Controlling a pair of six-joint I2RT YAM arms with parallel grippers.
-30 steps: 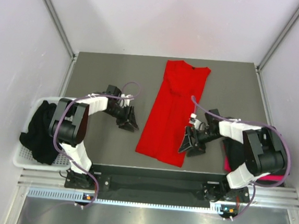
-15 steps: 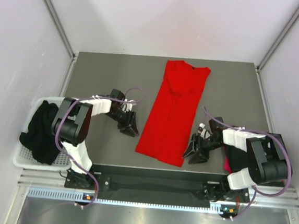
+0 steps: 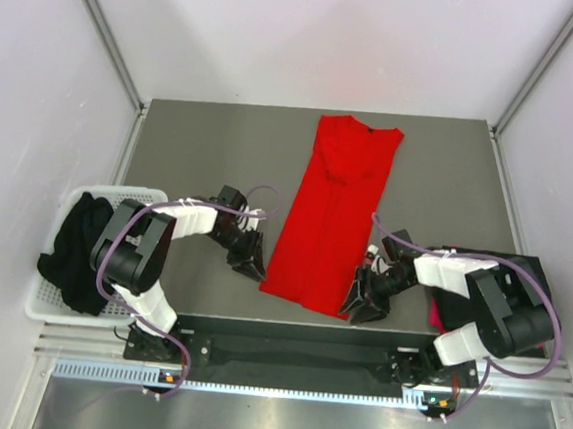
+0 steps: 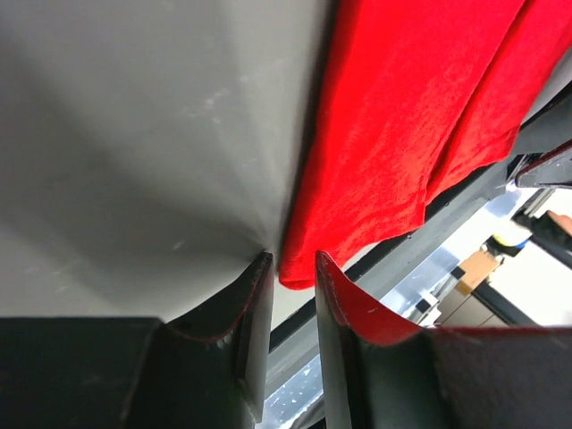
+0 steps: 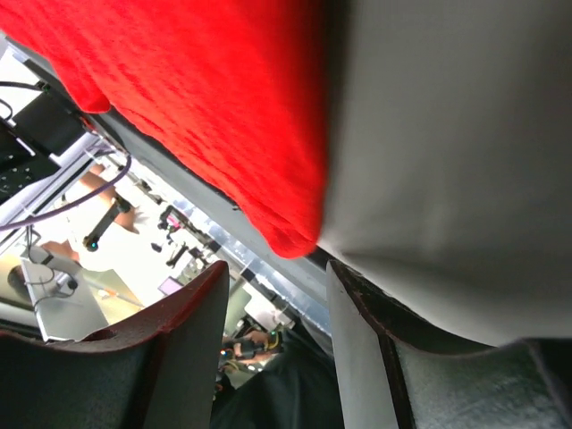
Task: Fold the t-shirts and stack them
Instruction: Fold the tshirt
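A bright red t-shirt (image 3: 332, 209), folded into a long strip, lies on the grey table (image 3: 202, 147), running from the far edge toward the near edge. My left gripper (image 3: 252, 264) is low at its near-left corner. In the left wrist view the shirt's corner (image 4: 295, 273) sits just between the tips of my left gripper (image 4: 293, 268), with a narrow gap still showing. My right gripper (image 3: 357, 306) is at the near-right corner. In the right wrist view my right gripper (image 5: 277, 273) stands open, and the red t-shirt's corner (image 5: 290, 237) lies just ahead of its fingertips.
A white mesh basket (image 3: 43, 304) off the table's left edge holds black t-shirts (image 3: 77, 251). A pinkish-red t-shirt (image 3: 440, 313) and black cloth (image 3: 532, 271) lie at the near right, beside my right arm. The table's near edge runs just on the near side of both grippers.
Both grippers have moved in and down to the red shirt's near corners, the left from the left, the right from the right. Both pairs of jaws have narrowed.
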